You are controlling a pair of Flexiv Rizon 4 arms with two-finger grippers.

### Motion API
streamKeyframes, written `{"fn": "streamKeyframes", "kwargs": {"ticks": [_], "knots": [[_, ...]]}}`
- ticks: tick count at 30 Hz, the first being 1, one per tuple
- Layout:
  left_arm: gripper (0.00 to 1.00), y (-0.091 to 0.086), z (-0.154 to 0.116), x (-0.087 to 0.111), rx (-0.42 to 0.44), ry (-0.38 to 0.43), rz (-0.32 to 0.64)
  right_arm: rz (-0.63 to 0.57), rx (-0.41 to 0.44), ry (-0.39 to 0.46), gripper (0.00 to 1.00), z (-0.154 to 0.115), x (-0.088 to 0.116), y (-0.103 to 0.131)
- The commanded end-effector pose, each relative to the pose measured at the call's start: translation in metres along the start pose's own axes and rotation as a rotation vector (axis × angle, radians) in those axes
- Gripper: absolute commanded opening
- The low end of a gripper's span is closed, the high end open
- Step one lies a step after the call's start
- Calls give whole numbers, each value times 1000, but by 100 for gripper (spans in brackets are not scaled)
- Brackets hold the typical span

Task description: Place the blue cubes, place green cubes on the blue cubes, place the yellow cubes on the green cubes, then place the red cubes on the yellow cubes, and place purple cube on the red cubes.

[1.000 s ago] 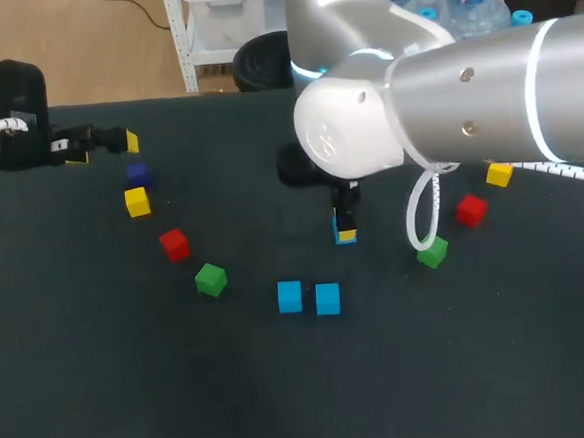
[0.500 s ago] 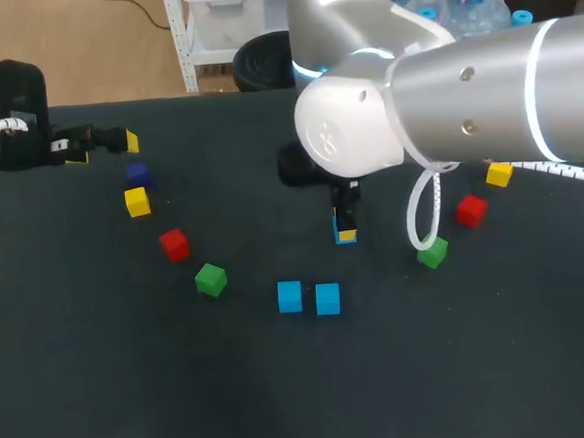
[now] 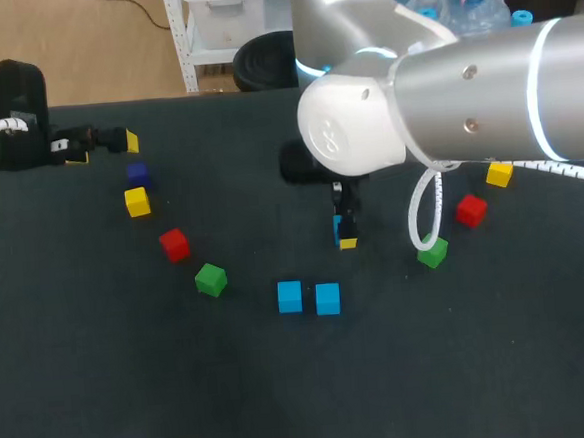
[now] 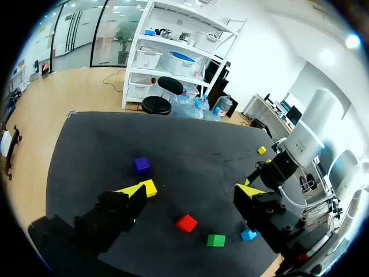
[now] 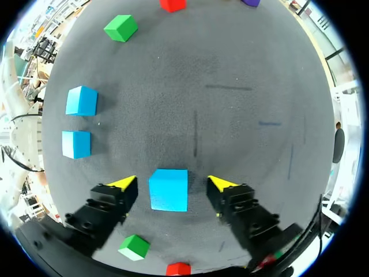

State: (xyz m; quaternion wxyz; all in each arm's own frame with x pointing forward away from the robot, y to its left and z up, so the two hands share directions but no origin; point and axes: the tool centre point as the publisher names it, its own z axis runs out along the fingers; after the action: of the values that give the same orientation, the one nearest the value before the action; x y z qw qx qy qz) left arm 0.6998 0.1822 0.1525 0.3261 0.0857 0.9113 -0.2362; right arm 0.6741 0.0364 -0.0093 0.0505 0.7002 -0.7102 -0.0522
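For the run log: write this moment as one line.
right gripper: open, around blue cube, not touching | left gripper: open, empty

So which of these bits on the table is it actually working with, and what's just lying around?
For the job: blue cubes, green cubes, yellow cubes, red cubes, purple cube.
Just there: black table, white cable.

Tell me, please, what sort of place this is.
Probably a robotics lab bench: the left arm and right arm are at a black table scattered with coloured cubes, such as a green cube.
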Motion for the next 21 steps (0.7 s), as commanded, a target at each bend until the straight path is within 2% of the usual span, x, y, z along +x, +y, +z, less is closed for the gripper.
{"fn": "streamKeyframes", "kwargs": {"ticks": [1, 12, 21], "knots": [[100, 2, 0, 1, 11, -6, 2, 5, 4, -9, 100, -5, 3, 3], [100, 2, 0, 1, 11, -6, 2, 76, 18, -16, 100, -32, 3, 23], [100, 2, 0, 1, 11, -6, 2, 110, 33, -87, 100, -45, 2, 50]]}}
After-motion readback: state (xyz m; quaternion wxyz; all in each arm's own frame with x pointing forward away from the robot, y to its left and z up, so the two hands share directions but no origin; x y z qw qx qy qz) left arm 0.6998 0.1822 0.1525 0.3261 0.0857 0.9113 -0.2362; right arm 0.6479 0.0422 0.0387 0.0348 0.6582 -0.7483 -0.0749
